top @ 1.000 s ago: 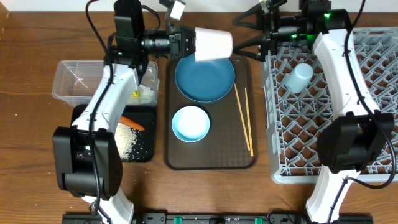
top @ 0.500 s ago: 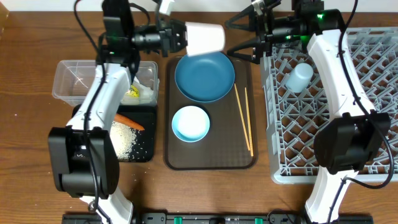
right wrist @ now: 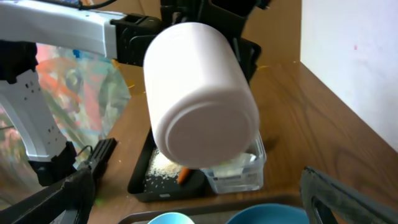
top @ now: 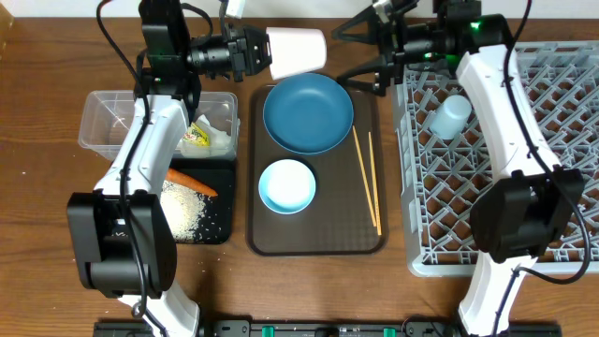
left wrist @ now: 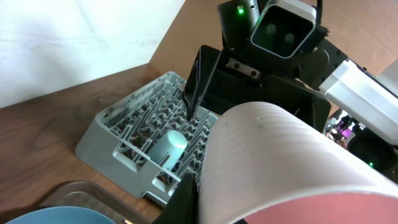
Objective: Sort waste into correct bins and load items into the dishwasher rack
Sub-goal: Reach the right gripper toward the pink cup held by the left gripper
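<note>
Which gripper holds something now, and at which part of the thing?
The left gripper holds the pinkish-white cylindrical cup at its rim end. The right gripper is open and empty.

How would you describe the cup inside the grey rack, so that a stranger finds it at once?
Start at the big grey rack on the right of the table. Near its far left corner a cup rests among the pegs. It is pale blue; the other cup is pinkish white and held up by the left tool.
</note>
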